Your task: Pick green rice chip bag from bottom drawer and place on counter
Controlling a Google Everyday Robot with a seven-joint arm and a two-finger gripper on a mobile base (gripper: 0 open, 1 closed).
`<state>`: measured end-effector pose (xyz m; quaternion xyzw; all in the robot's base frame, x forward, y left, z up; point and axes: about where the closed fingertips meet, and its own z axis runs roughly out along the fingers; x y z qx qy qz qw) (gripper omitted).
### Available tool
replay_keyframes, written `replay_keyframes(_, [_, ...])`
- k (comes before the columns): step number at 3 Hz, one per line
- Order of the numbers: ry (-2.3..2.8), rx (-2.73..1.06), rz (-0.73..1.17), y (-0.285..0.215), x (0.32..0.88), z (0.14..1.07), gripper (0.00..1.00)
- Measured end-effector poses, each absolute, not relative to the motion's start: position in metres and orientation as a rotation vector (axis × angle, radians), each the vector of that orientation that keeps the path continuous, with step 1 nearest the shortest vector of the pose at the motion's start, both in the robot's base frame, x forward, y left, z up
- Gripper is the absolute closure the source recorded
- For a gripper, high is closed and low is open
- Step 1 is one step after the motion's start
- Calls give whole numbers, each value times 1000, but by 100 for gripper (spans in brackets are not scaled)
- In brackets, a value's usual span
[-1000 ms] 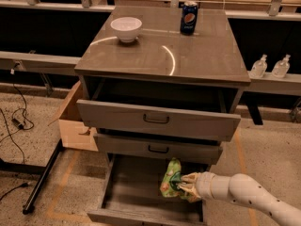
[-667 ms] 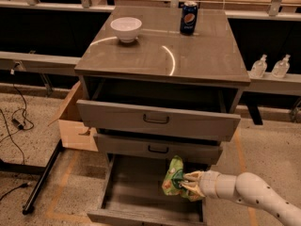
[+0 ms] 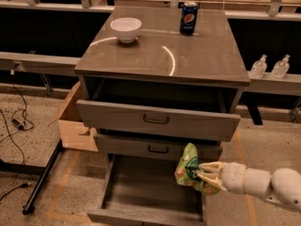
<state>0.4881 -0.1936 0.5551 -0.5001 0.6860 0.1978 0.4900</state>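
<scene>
The green rice chip bag [image 3: 188, 168] is crinkled and bright green, held in the air above the right side of the open bottom drawer [image 3: 150, 192]. My gripper [image 3: 202, 173] comes in from the right on a white arm and is shut on the bag's right edge. The bag hangs just below the front of the middle drawer [image 3: 157, 149]. The counter [image 3: 164, 51] is the glossy grey-brown cabinet top above.
A white bowl [image 3: 125, 28] and a blue soda can [image 3: 189, 18] stand at the back of the counter. The top drawer [image 3: 157, 119] is pulled out too. A cardboard box [image 3: 75, 121] sits left of the cabinet. Two clear bottles [image 3: 270, 67] stand on the right shelf.
The gripper has lifted the bag slightly up and to the right, off the bottom drawer's floor.
</scene>
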Motion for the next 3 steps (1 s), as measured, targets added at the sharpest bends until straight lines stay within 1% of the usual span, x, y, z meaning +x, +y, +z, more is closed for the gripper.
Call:
replay_keyframes(1, [1601, -1199, 505, -211, 484, 622, 100])
replay_keyframes(3, [1488, -1199, 542, -232, 498, 759, 100])
